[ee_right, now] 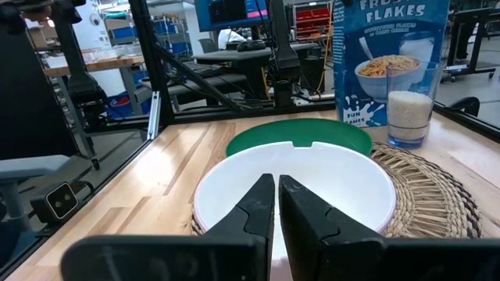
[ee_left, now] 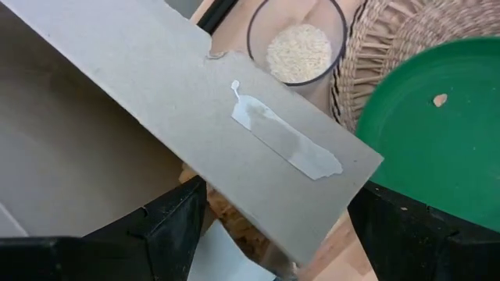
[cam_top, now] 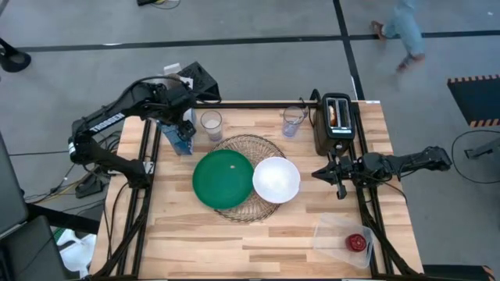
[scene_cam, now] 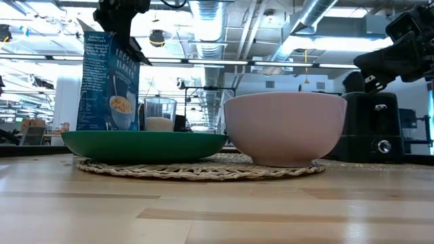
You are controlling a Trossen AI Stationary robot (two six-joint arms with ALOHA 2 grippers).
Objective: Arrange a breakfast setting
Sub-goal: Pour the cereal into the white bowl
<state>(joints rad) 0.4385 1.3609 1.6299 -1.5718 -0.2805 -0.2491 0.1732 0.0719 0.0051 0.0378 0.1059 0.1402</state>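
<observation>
Left hand [cam_top: 178,117] is open around cereal box [cam_top: 176,134] top.

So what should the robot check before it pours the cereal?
1. Left gripper holding the cereal box: cannot tell; its fingers flank the open flap, contact not clear.
2. Box top open: ok, flap is folded back.
3. Bowl empty and upright on the mat: ok.
4. Box over the bowl: not ok; it stands at the table's left rear, beyond the plate.
5. Right gripper out of the way: not ok; it hangs shut at the bowl's right side, pointing at it.
6. Glass beside the box could get bumped: cannot tell.
</observation>
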